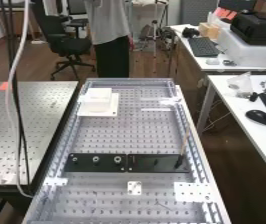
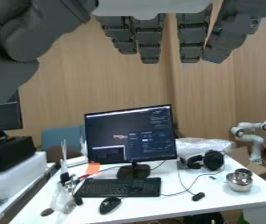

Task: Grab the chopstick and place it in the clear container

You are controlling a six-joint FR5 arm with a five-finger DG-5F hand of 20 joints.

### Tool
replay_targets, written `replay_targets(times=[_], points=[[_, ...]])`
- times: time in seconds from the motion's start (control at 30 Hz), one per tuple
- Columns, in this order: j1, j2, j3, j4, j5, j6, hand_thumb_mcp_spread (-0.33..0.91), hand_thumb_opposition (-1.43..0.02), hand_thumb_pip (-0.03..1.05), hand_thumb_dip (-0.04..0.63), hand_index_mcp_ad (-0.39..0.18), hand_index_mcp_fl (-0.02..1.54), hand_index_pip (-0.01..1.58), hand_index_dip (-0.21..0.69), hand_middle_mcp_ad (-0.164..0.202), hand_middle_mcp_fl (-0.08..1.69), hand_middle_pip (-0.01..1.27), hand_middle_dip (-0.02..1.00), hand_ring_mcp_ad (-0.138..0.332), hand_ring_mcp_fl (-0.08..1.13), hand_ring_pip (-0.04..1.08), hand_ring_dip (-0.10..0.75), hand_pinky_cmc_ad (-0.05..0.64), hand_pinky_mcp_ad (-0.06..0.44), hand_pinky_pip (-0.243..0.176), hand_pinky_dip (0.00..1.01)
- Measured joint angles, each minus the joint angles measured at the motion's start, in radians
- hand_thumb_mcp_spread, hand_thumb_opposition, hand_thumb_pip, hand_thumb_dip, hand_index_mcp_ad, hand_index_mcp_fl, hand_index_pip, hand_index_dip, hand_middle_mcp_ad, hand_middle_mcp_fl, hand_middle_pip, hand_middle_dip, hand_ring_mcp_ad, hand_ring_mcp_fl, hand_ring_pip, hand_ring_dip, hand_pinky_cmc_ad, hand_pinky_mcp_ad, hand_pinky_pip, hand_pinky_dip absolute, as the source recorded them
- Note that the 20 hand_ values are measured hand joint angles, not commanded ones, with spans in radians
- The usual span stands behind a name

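"Where was the chopstick?"

"Standing on end at the dark right-hand panel, its foot in a small black holder. In the high view its long axis ran from just past 6 o'clock up to just past 12, top end at 12."

"And the hand?"

"Open in the wrist view, fingers nearly straight and spread from the thumb, with hold of nothing."

"Give me the counts."

"One chopstick, one holder, two dark panels end to end, three round fittings on the left-hand one. One pale box, toward 11 o'clock from the right-hand panel, on one white base. One small white plate, at 6 o'clock from where the panels met."

"Elsewhere?"

"One keyboard and one metal pot in the wrist view."
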Motion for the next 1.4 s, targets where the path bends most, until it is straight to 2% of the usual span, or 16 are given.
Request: replay_targets(times=[0.13,0.2,0.3,0.33,0.4,0.53,0.63,0.8,0.9,1.1,1.27,1.4], points=[[-0.008,0.004,-0.036,0.058,-0.003,0.025,0.12,-0.65,0.25,-0.009,0.087,0.01,0.06,-0.058,0.124,0.01,0.12,0.0,0.265,0.05,0.06,-0.049,0.316,0.232,-0.124,0.12],[-0.012,0.006,-0.056,0.091,-0.005,0.041,0.12,-0.65,0.3,-0.01,0.082,0.01,0.07,-0.042,0.12,0.02,0.14,0.0,0.265,0.03,0.06,-0.049,0.328,0.232,-0.12,0.12],[-0.019,0.008,-0.095,0.152,-0.007,0.077,0.13,-0.65,0.33,-0.01,0.072,0.01,0.07,0.002,0.126,0.02,0.14,0.0,0.276,0.02,0.07,-0.049,0.382,0.243,-0.124,0.12],[-0.021,0.009,-0.111,0.176,-0.006,0.093,0.15,-0.65,0.33,-0.01,0.066,0.01,0.07,0.016,0.122,0.02,0.14,0.02,0.276,0.02,0.09,-0.049,0.398,0.265,-0.124,0.13],[-0.024,0.011,-0.134,0.21,-0.002,0.116,0.17,-0.65,0.33,-0.007,0.051,0.01,0.07,0.047,0.122,0.02,0.14,0.03,0.278,0.02,0.09,-0.049,0.417,0.265,-0.124,0.13],[-0.029,0.013,-0.182,0.269,0.015,0.17,0.19,-0.66,0.33,-0.007,0.024,0.01,0.07,0.127,0.122,0.02,0.14,0.09,0.278,0.02,0.09,-0.038,0.415,0.278,-0.12,0.13],[-0.03,0.015,-0.216,0.305,0.034,0.204,0.19,-0.66,0.4,-0.005,0.024,0.01,0.07,0.199,0.126,0.02,0.14,0.13,0.278,0.02,0.08,-0.037,0.415,0.278,-0.124,0.13],[-0.028,0.018,-0.27,0.364,0.072,0.242,0.2,-0.66,0.4,-0.005,-0.003,0.01,0.07,0.265,0.122,0.02,0.14,0.17,0.278,0.02,0.09,-0.026,0.415,0.281,-0.12,0.13],[-0.027,0.017,-0.294,0.395,0.087,0.277,0.2,-0.66,0.4,-0.007,-0.007,0.01,0.07,0.276,0.126,0.04,0.14,0.21,0.278,0.02,0.08,-0.023,0.415,0.281,-0.12,0.13],[-0.026,0.004,-0.33,0.46,0.13,0.4,0.2,-0.66,0.48,0.042,-0.009,0.09,0.07,0.37,0.126,0.15,0.14,0.3,0.278,0.02,0.09,-0.012,0.415,0.281,-0.12,0.13],[-0.025,-0.021,-0.364,0.533,0.186,0.554,0.24,-0.71,0.6,0.112,-0.024,0.13,0.07,0.429,0.126,0.25,0.14,0.45,0.278,0.02,0.09,0.005,0.415,0.281,-0.124,0.13],[-0.028,-0.046,-0.375,0.556,0.219,0.663,0.27,-0.74,0.7,0.19,-0.024,0.15,0.1,0.435,0.126,0.3,0.14,0.54,0.278,0.02,0.09,0.035,0.412,0.279,-0.126,0.13]])
